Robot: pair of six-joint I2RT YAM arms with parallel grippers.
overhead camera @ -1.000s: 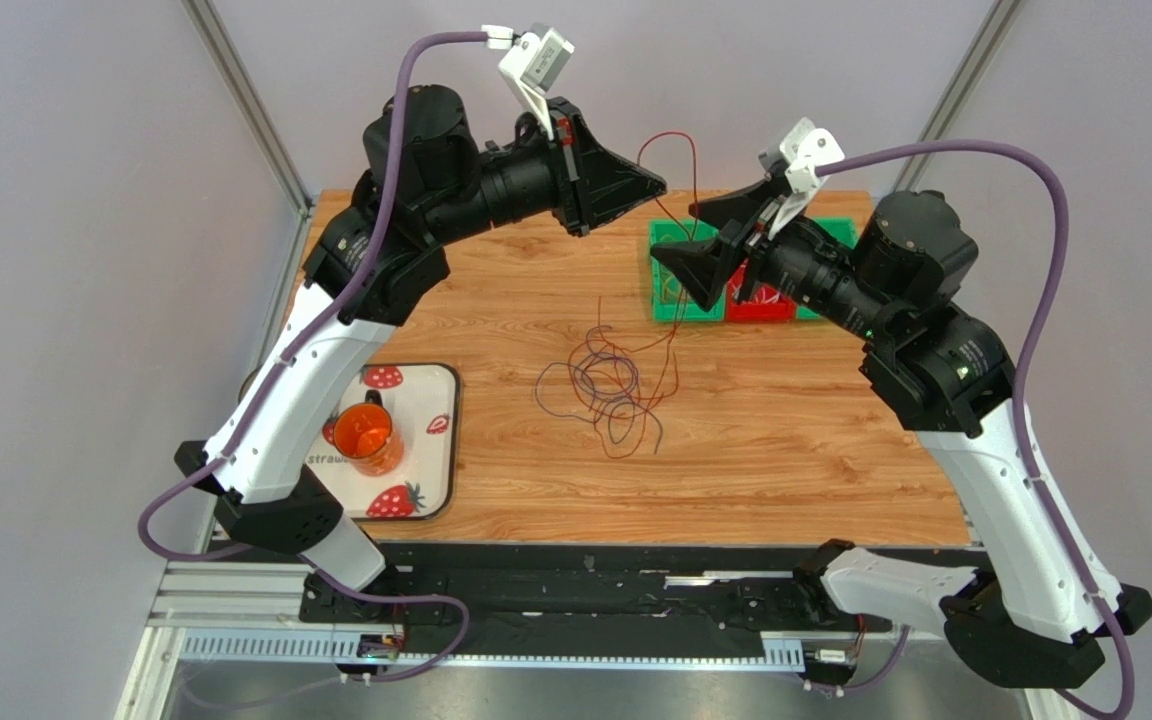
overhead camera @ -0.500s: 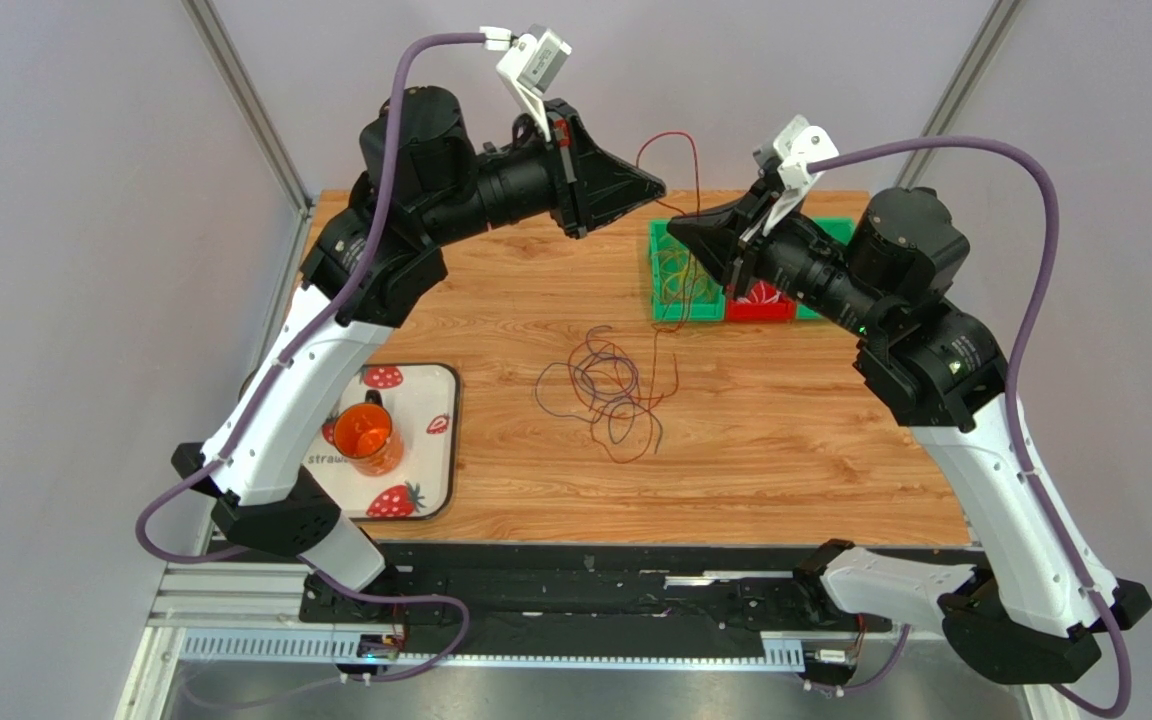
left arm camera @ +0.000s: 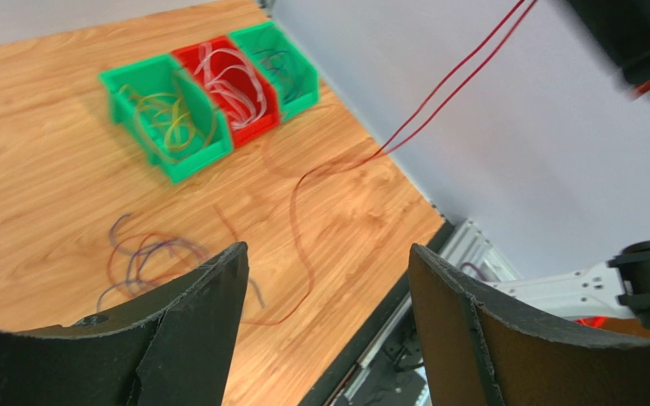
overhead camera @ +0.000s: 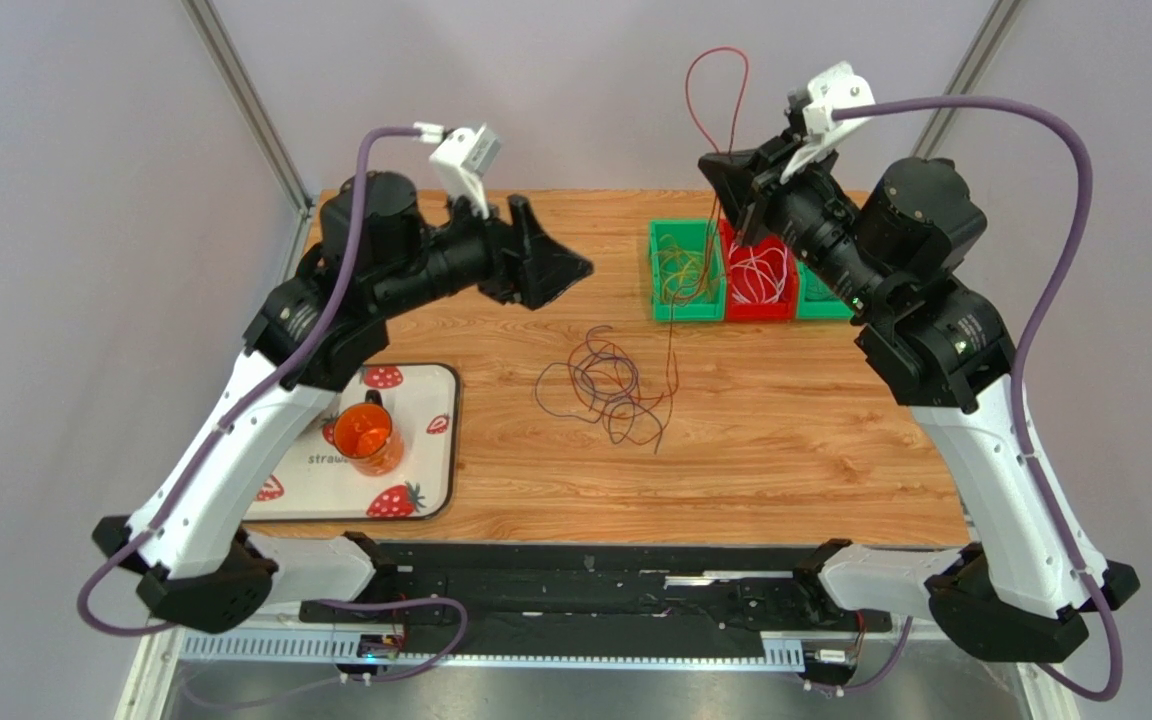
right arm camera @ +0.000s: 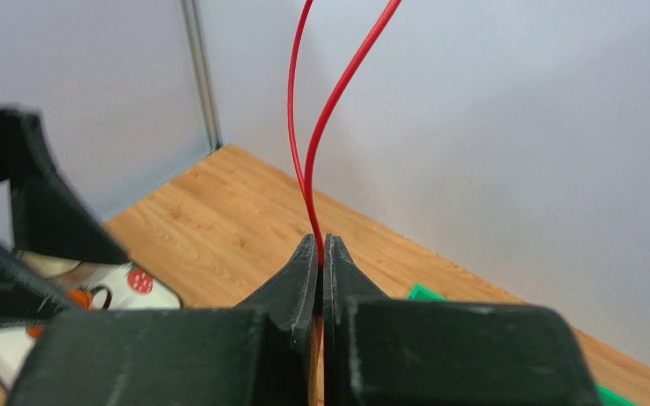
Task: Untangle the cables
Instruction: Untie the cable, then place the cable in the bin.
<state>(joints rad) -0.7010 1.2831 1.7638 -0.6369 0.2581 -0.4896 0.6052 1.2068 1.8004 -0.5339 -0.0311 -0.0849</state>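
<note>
Far left of the table (overhead camera: pixel 808 435): strawberry-print tray (overhead camera: pixel 420 450) with an orange cup (overhead camera: pixel 363 432) standing on it, near the front edge.

Left claw (overhead camera: pixel 575 270) hangs above the table, left of centre, pointing right. Fingers spread wide, nothing between them. In its wrist view the gap (left arm camera: pixel 328 262) frames wood, the table's dark front edge and a slack run of red wire.

Cable tangle (overhead camera: pixel 608 383) lies flat mid-table, right of the tray and in front of the bins. Loose overlapping loops, mostly purple, dark grey and reddish. Neither claw touches it. Also seen blurred in the left wrist view (left arm camera: pixel 146 254).

Red cable (overhead camera: pixel 717 75): one end trails down onto the table at the right edge of the tangle. From there it runs up past the first bin to the right claw, then arcs in a tall narrow loop above it, against the back wall.

Bins in a row at the back, side by side: green bin (overhead camera: pixel 684 314) holding yellow wires (overhead camera: pixel 675 270), red bin (overhead camera: pixel 760 312) holding white wires (overhead camera: pixel 760 273), second green bin (overhead camera: pixel 823 312) mostly hidden behind the right arm. The left wrist view shows a few dark wires in that last bin (left arm camera: pixel 282 63).

Right claw (overhead camera: pixel 720 165) is raised over the bins, fingers pinched tight on the red cable. The right wrist view confirms it (right arm camera: pixel 320 249): two red strands (right arm camera: pixel 337 93) rise out of the closed tips.
</note>
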